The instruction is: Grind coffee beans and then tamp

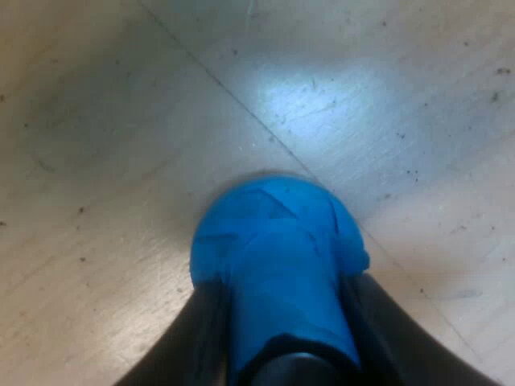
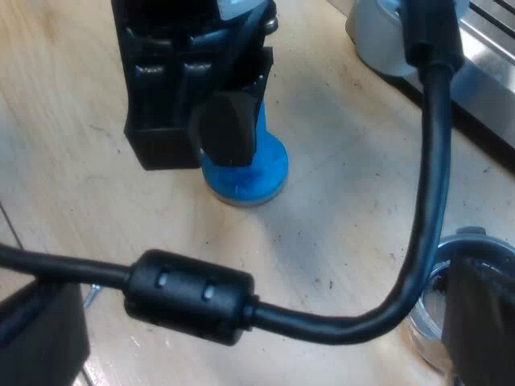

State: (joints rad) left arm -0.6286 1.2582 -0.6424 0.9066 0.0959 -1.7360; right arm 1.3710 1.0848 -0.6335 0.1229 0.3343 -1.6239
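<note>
Tamper (image 1: 273, 233), blue, is clenched between the two black fingers of our left gripper (image 1: 282, 301), one finger on each side of its stem. It stands upright, its wide base flat on the pale wooden table (image 1: 96, 161). Our right gripper (image 2: 261, 330) hangs above the table, fingers spread wide and holding nothing. A metal portafilter (image 2: 430, 310) stands just beside one right finger, well apart from the tamper. Beyond the tamper we note a ribbed metal edge (image 2: 491, 48), probably the espresso machine's tray, though too little of it shows to be sure.
</note>
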